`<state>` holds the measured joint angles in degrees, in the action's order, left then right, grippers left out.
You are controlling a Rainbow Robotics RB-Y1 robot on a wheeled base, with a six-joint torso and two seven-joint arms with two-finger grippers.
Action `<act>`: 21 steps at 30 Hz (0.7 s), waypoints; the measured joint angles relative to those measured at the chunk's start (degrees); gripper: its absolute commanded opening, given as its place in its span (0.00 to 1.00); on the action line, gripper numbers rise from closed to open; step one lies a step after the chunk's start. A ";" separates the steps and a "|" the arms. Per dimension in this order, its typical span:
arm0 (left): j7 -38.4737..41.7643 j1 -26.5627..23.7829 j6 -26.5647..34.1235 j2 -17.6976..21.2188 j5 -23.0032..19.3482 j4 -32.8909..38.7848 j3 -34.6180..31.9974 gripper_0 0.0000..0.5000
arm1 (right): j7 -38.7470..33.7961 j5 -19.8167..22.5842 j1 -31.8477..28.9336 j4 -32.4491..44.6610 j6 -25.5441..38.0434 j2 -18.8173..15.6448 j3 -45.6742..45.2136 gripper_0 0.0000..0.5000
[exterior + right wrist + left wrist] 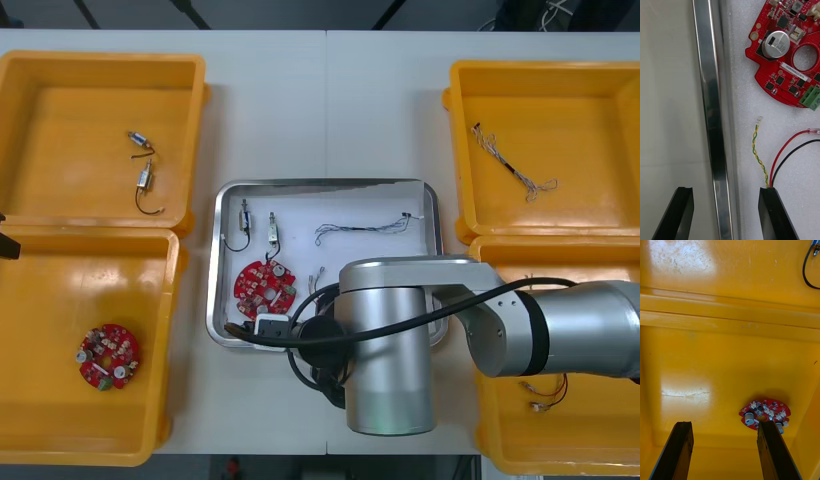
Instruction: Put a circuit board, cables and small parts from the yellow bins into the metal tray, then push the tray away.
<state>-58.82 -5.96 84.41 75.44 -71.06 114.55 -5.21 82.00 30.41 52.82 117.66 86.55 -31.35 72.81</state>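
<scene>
Right gripper (728, 193): I see it open, one finger on either side of the lower rim of the metal tray (225, 300), at the centre of the front view.
Left gripper (724, 425): open, empty, over the lower-left yellow bin (30, 420).
Circuit board (264, 285): in the tray's lower-left corner.
Small metal parts (272, 227): just above the board.
</scene>
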 measured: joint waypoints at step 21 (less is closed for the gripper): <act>0.00 0.00 -0.01 0.00 0.02 0.04 0.00 1.00 | 0.01 -3.11 0.17 -4.86 -2.90 2.56 4.17 0.00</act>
<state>-58.82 -5.96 84.41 75.44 -71.05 114.59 -5.21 82.00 27.31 52.99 112.81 83.65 -28.78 76.98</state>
